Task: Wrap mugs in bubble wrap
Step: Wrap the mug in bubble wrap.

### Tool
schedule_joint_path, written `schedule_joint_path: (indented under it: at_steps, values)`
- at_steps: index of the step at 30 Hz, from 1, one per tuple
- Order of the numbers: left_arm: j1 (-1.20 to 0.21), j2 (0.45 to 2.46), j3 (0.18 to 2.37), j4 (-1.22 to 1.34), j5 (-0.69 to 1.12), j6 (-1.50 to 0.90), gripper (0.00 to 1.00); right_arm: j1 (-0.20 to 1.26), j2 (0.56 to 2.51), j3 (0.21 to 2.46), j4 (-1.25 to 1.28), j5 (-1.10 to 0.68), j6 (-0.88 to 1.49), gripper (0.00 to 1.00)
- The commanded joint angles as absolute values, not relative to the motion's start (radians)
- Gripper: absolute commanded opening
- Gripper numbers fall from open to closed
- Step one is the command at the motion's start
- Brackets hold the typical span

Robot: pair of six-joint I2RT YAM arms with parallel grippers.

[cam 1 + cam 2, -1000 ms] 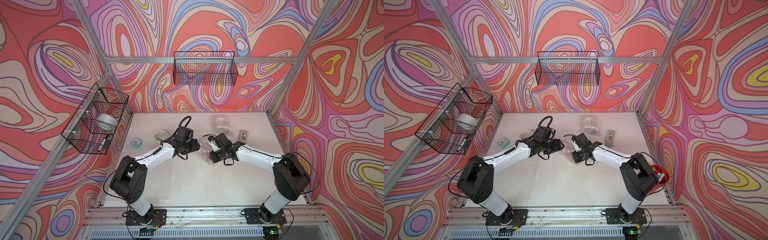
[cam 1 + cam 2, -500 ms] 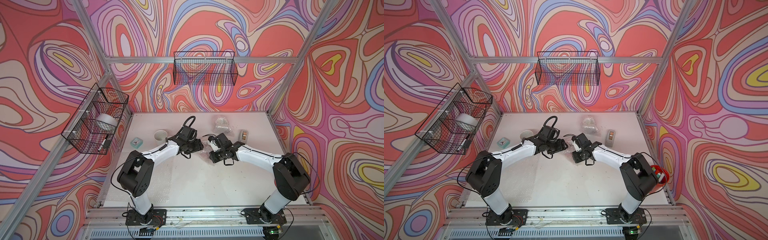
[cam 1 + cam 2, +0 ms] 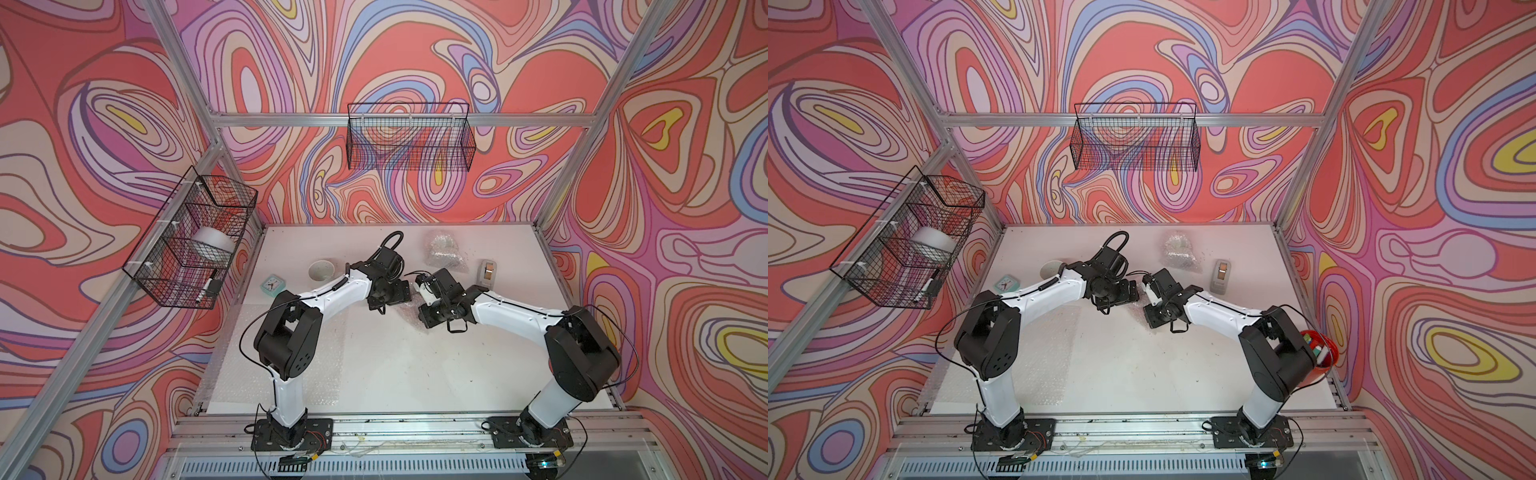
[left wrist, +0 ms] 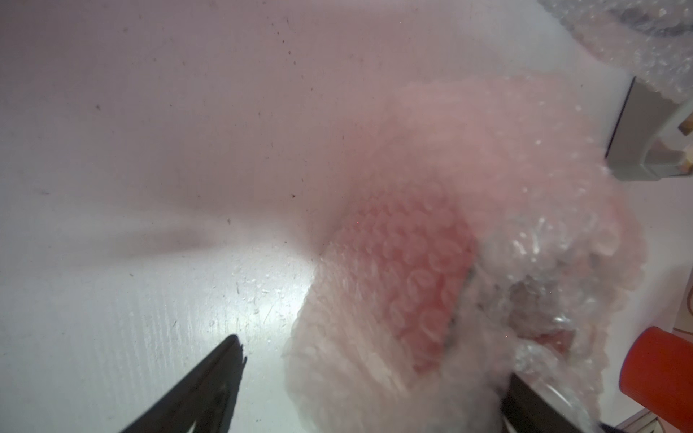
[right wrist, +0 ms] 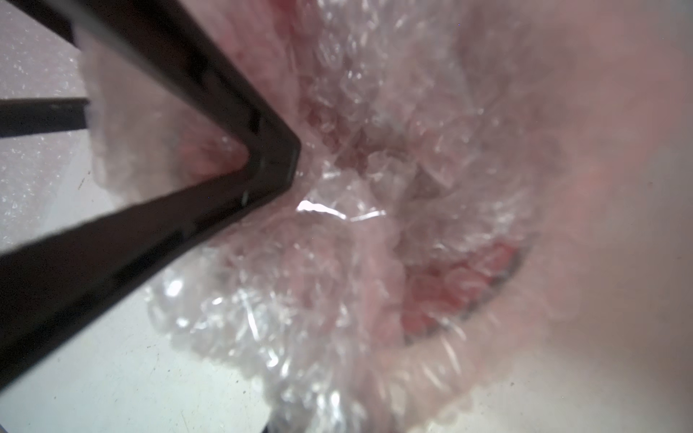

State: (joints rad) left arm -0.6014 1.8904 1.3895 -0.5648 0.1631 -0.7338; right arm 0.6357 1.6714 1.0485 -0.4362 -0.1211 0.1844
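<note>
— Where's the red mug?

— Around the middle of the table, swaddled in bubble wrap; the red shows through the bubbles.

— And the left gripper?

— Spread wide, holding nothing. The wrapped mug lies between its fingers, up against one and well clear of the other.

— The right gripper?

— Its fingers meet at the tips, pinched on a fold of the wrap, with the mug just beyond them.

— From above?

— Both wrists crowd over it; only a crumple of wrap shows between them.
</note>
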Motion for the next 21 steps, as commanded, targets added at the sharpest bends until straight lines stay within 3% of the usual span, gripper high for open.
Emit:
schedule_joint_path:
  at_steps: [1,4,9,12,15,21]
  values:
    - [-0.613,1.972,1.350,-0.748,0.128,-0.708,0.93,0.635,1.654,1.017,-0.393,-0.157,0.235,0.19]
    - [-0.614,1.986,1.326,-0.716,0.151,-0.718,0.92,0.634,1.623,0.999,-0.356,-0.163,0.266,0.27]
    - [-0.615,1.975,1.321,-0.695,0.161,-0.727,0.90,0.634,1.526,0.958,-0.302,-0.160,0.331,0.53]
    - [-0.617,1.967,1.331,-0.689,0.170,-0.727,0.90,0.632,1.475,0.941,-0.289,-0.144,0.363,0.63]
    - [-0.620,1.961,1.346,-0.689,0.177,-0.726,0.90,0.623,1.454,0.940,-0.286,-0.108,0.398,0.68]
    - [-0.623,1.953,1.378,-0.681,0.196,-0.734,0.90,0.600,1.551,1.024,-0.315,-0.095,0.424,0.68]
